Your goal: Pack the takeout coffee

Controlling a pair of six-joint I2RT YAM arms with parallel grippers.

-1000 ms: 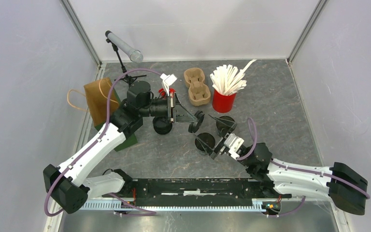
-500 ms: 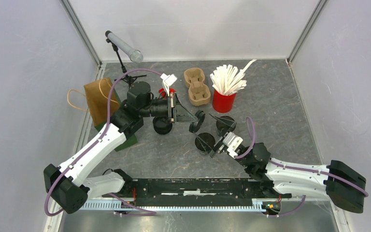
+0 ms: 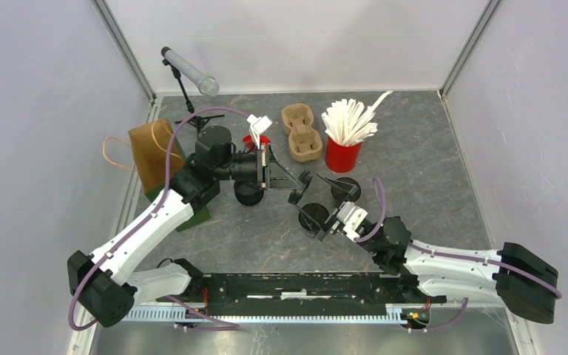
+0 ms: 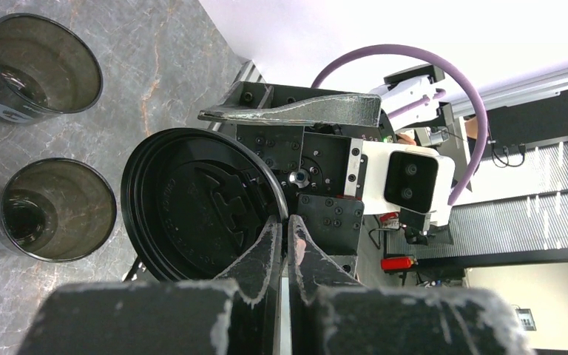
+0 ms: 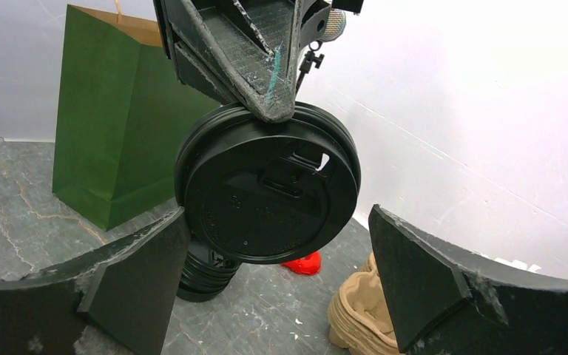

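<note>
Seen from above, a green paper bag (image 3: 150,154) stands at the far left of the grey table (image 3: 429,148), beside my left arm. My left gripper (image 4: 287,224) points toward the middle, its fingers pressed together on the rim of a black coffee lid (image 4: 192,211), which hangs on edge above the table. Just beside that wrist sits a short stack of black lids (image 3: 247,194), with a small red object (image 3: 257,139) behind it. In the middle, an open black cup (image 4: 41,66) and a second black cup (image 4: 48,211) stand upright side by side, near the held lid. Behind them lies a tan pulp cup carrier (image 3: 301,133), and just right of it a red cup (image 3: 342,155) full of pale wooden stirrers (image 3: 351,118). My right gripper (image 5: 277,222) points in from the lower right with its fingers spread wide, holding nothing. In its own camera the held lid shows in the gap between the two fingers.
</note>
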